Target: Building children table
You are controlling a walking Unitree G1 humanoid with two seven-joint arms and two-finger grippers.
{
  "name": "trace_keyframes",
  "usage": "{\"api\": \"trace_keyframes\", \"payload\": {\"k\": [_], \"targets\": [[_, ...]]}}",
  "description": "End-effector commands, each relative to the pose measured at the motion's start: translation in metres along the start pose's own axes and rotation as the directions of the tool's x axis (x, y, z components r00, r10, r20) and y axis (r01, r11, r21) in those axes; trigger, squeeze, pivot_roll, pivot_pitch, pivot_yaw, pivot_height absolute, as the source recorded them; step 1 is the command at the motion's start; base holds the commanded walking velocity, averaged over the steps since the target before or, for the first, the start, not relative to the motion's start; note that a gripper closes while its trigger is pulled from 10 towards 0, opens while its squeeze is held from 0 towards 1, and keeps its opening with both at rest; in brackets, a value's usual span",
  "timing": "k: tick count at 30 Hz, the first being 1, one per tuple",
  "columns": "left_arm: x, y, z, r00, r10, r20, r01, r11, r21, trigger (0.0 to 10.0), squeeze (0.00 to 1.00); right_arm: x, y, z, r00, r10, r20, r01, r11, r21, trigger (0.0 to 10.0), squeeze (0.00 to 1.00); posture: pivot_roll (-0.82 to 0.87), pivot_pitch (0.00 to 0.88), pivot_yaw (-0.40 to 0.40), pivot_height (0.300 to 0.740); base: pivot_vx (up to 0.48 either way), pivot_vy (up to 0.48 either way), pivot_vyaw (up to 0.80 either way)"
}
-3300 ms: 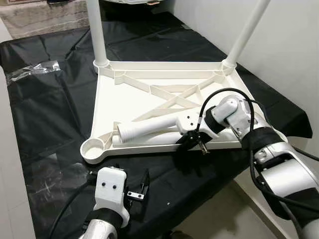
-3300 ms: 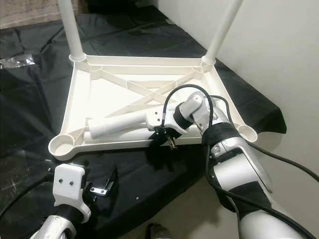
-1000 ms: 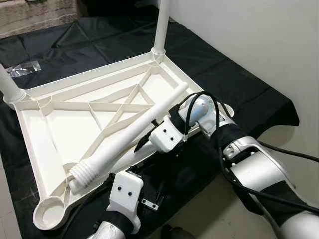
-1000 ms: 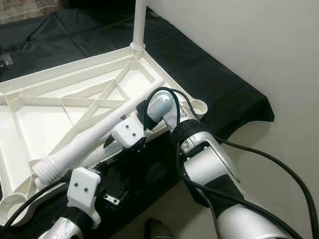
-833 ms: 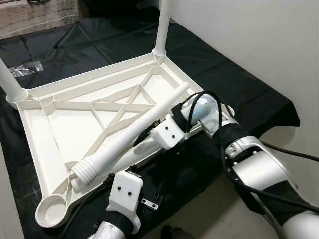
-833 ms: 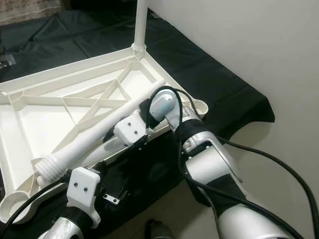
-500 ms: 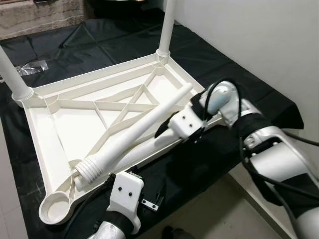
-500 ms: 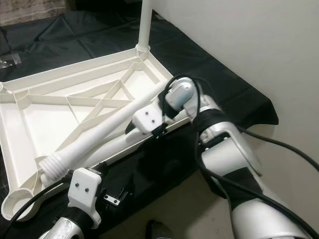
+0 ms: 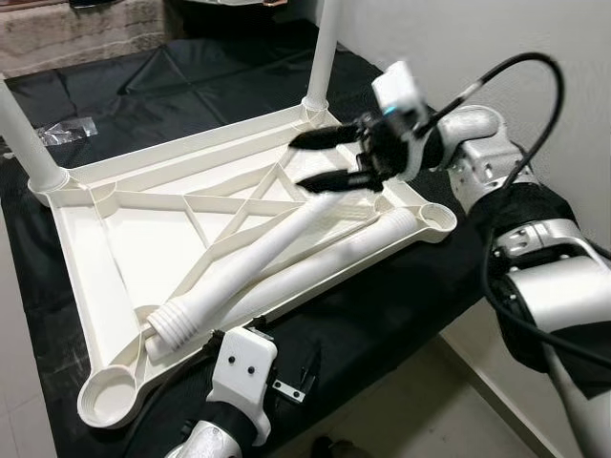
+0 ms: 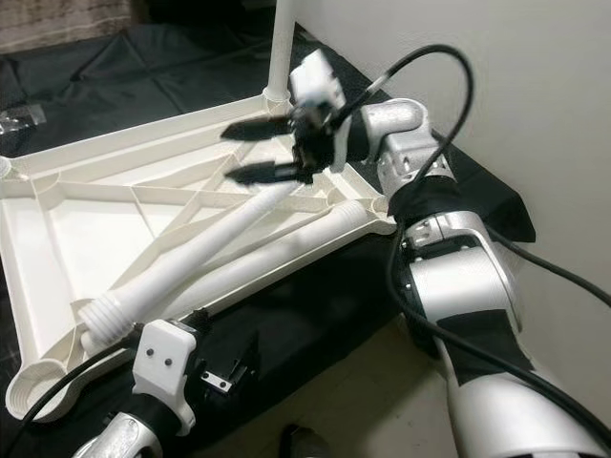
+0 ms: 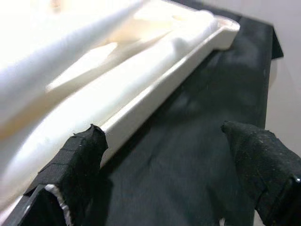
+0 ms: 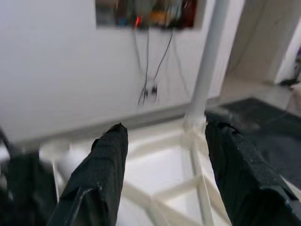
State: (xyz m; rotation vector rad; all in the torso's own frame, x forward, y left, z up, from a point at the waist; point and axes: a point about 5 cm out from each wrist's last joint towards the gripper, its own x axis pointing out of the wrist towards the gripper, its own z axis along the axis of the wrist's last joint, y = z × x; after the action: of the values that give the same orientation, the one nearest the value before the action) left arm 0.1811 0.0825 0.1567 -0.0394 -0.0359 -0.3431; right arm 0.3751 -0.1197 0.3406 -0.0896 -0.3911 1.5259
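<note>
Beyond and to the outer side of the right hand (image 9: 329, 160) we see a plain white wall (image 9: 535, 38). Beneath that hand lies the worktop draped in crinkled glossy black plastic sheeting (image 9: 191, 76), and well off to its far left rests a small clear plastic bag (image 9: 65, 130). Under the worktop's near edge we make out a pale tiled floor (image 9: 430, 401). Ahead of the hand, dark cables (image 12: 153, 61) hang down a white wall.

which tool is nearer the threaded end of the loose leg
Left. The left tool sits just below the loose leg's threaded end, at the tabletop's near edge. The right tool hovers open above the leg's far end.
</note>
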Motion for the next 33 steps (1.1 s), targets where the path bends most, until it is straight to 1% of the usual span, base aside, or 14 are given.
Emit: {"api": "trace_keyframes", "payload": {"k": [1, 2, 3, 4, 5, 6, 7, 9, 11, 13, 18, 20, 23, 33], "targets": [[0.000, 0.007, 0.005, 0.998, 0.048, 0.027, -0.049, 0.999, 0.017, 10.0, 0.00, -0.002, -0.006, 0.001, 0.989, -0.121, 0.085, 0.117, 0.992, 0.047, 10.0, 0.00, 0.00, 0.138, -0.093, 0.740, 0.000, 0.000, 0.00], [0.000, 0.007, 0.005, 0.998, 0.048, 0.027, -0.049, 0.999, 0.017, 10.0, 0.00, -0.002, -0.006, 0.001, 0.989, -0.121, 0.085, 0.117, 0.992, 0.047, 10.0, 0.00, 0.00, 0.138, -0.093, 0.740, 0.000, 0.000, 0.00], [0.001, 0.007, 0.008, 0.998, 0.052, 0.038, -0.053, 0.998, 0.025, 10.0, 0.00, -0.003, -0.008, -0.001, 0.975, -0.193, 0.109, 0.187, 0.980, 0.062, 10.0, 0.00, 0.00, 0.136, -0.094, 0.740, 0.000, 0.000, 0.00], [0.003, 0.010, 0.018, 0.995, 0.069, 0.076, -0.072, 0.996, 0.042, 10.0, 0.00, 0.001, -0.009, -0.014, 0.934, -0.341, 0.107, 0.327, 0.937, 0.126, 10.0, 0.00, 0.00, 0.131, -0.090, 0.740, 0.000, 0.000, 0.00], [0.003, 0.010, 0.018, 0.995, 0.069, 0.076, -0.072, 0.996, 0.042, 10.0, 0.00, 0.001, -0.009, -0.014, 0.934, -0.341, 0.107, 0.327, 0.937, 0.126, 10.0, 0.00, 0.00, 0.131, -0.090, 0.740, 0.000, 0.000, 0.00], [0.005, 0.013, 0.026, 0.989, 0.090, 0.114, -0.096, 0.994, 0.052, 10.0, 0.00, 0.005, -0.006, -0.032, 0.887, -0.456, 0.075, 0.441, 0.883, 0.159, 10.0, 0.00, 0.00, 0.128, -0.088, 0.740, 0.000, 0.000, 0.00], [0.005, 0.013, 0.026, 0.989, 0.090, 0.114, -0.096, 0.994, 0.052, 10.0, 0.00, 0.005, -0.006, -0.032, 0.887, -0.456, 0.075, 0.441, 0.883, 0.159, 10.0, 0.00, 0.00, 0.128, -0.088, 0.740, 0.000, 0.000, 0.00], [0.006, 0.017, 0.036, 0.978, 0.129, 0.163, -0.141, 0.988, 0.059, 10.0, 0.00, 0.006, 0.001, -0.051, 0.819, -0.573, 0.037, 0.566, 0.817, 0.109, 10.0, 0.00, 0.00, 0.123, -0.088, 0.740, 0.000, 0.000, 0.00], [0.006, 0.017, 0.036, 0.978, 0.129, 0.163, -0.141, 0.988, 0.059, 10.0, 0.00, 0.006, 0.001, -0.051, 0.819, -0.573, 0.037, 0.566, 0.817, 0.109, 10.0, 0.00, 0.00, 0.123, -0.088, 0.740, 0.000, 0.000, 0.00], [0.007, 0.020, 0.044, 0.966, 0.162, 0.199, -0.177, 0.982, 0.062, 10.0, 0.00, 0.004, 0.007, -0.062, 0.768, -0.640, 0.030, 0.635, 0.767, 0.090, 10.0, 0.00, 0.00, 0.120, -0.090, 0.740, 0.000, 0.000, 0.00], [0.007, 0.026, 0.053, 0.948, 0.208, 0.242, -0.234, 0.969, 0.084, 10.0, 0.00, 0.002, 0.018, -0.068, 0.725, -0.684, 0.082, 0.682, 0.729, 0.057, 10.0, 0.00, 0.00, 0.116, -0.090, 0.740, 0.000, 0.000, 0.00], [0.006, 0.033, 0.057, 0.930, 0.257, 0.263, -0.292, 0.951, 0.100, 10.0, 0.00, 0.001, 0.028, -0.070, 0.686, -0.716, 0.132, 0.718, 0.695, 0.041, 10.0, 0.00, 0.00, 0.108, -0.088, 0.740, 0.000, 0.000, 0.00], [0.004, 0.036, 0.059, 0.922, 0.280, 0.266, -0.317, 0.942, 0.108, 10.0, 0.00, 0.000, 0.034, -0.070, 0.646, -0.751, 0.138, 0.753, 0.656, 0.042, 10.0, 0.00, 0.01, 0.103, -0.091, 0.740, 0.000, 0.000, 0.46], [0.004, 0.044, 0.058, 0.915, 0.322, 0.242, -0.359, 0.925, 0.126, 10.0, 0.00, 0.009, 0.040, -0.070, 0.605, -0.788, 0.112, 0.790, 0.612, 0.038, 10.0, 0.00, 0.01, 0.083, -0.089, 0.740, 0.000, 0.000, 0.78]]}}
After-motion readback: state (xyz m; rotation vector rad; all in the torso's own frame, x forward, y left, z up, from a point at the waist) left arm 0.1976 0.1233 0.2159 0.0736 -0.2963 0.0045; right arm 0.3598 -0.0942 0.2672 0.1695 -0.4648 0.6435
